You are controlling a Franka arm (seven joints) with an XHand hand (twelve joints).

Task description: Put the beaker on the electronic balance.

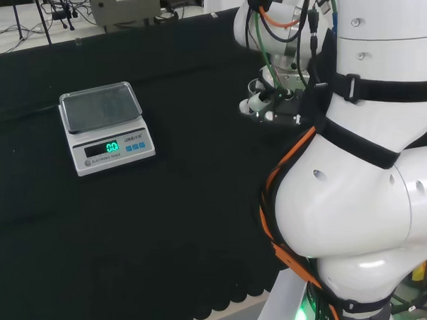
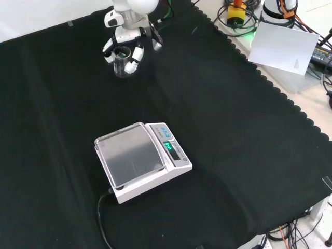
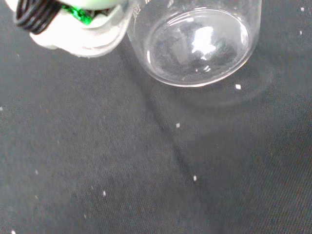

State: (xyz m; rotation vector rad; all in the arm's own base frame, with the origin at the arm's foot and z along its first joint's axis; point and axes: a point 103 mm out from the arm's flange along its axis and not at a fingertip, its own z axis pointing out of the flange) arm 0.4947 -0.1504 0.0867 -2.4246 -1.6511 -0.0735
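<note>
Beaker [image 2: 123,61]: clear glass, at the far end of your tabletop [image 2: 233,135] in the front view, with the hand [image 2: 127,44] curled around it from above. Your balance [image 2: 142,160] sits well apart, pan bare. You still have the carry and placement ahead.

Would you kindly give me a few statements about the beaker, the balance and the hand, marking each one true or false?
1. The beaker stands on the balance's pan. False: it stands on the black cloth, far from the balance.
2. The hand has its fingers around the beaker. True.
3. The balance's pan is bare. True.
4. The balance's display is dark. False: it glows green.
5. The beaker holds a blue liquid. False: the wrist view shows it clear and empty.
</note>
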